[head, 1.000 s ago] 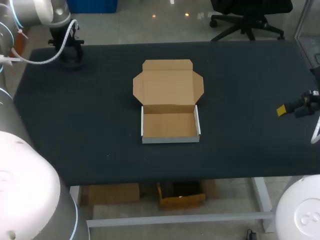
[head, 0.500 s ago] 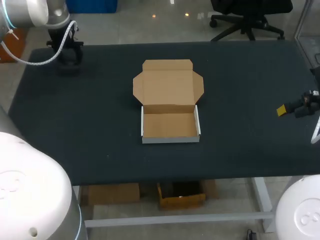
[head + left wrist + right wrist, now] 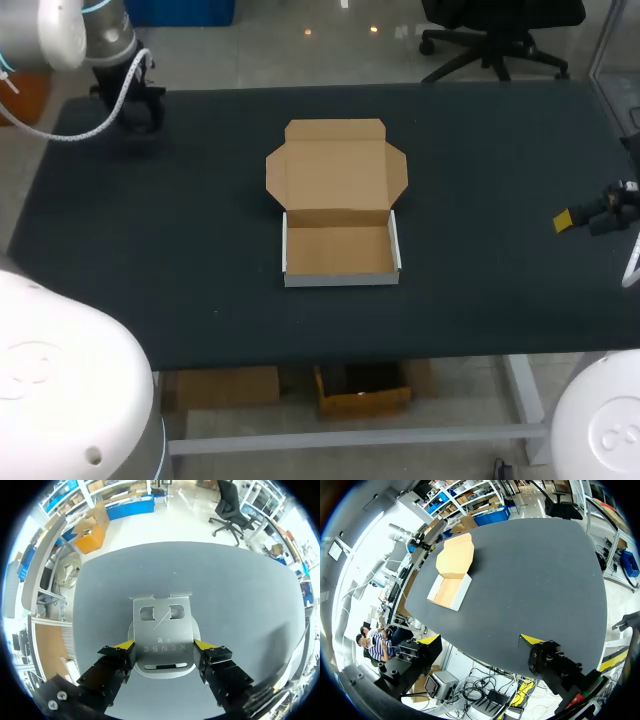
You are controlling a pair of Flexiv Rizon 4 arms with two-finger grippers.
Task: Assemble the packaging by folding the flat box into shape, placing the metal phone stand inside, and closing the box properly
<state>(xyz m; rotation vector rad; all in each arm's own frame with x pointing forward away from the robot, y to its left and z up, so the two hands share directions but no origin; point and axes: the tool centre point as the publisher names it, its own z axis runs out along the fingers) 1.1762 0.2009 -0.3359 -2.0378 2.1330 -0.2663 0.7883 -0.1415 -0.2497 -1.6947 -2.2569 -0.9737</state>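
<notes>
Clamped on the metal phone stand [image 3: 161, 630] at the table's [image 3: 480, 180] far left corner: left end effector [image 3: 163, 644]. Spread apart, empty: right end effector [image 3: 481, 639]. Lift level, carry to the open box [image 3: 338, 250] mid-table, lower in flat.

The surface [image 3: 150, 250] is a broad, dark tabletop with a matte, cloth-like covering. It is evenly lit, with only soft shadows. Below the surface's near edge stand a pale metal leg [image 3: 522, 395] and a crossbar [image 3: 350, 437].
</notes>
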